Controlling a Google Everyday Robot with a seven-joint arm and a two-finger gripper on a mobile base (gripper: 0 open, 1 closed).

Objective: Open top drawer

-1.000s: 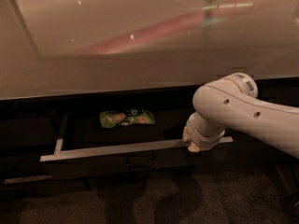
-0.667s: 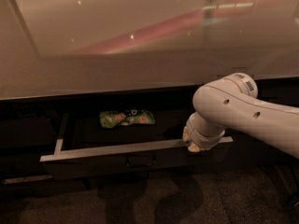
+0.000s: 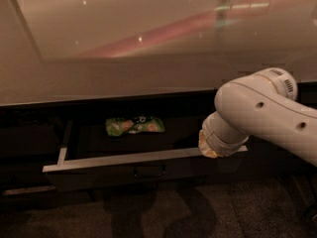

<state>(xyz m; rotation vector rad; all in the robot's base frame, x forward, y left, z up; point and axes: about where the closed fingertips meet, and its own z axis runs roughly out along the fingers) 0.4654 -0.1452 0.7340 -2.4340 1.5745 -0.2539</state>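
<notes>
Camera view: one wide, shallow top drawer with dark front and pale metal rim, standing pulled out beneath one pale glossy countertop. One small dark bar handle at the centre of that front. One crinkled green snack packet lying flat inside, toward the back. One rounded white robot arm reaching in from the right. One gripper at its end, down at the right part of the rim, seemingly touching it, mostly hidden behind the wrist. Its grip is shut; cannot tell any hold.
</notes>
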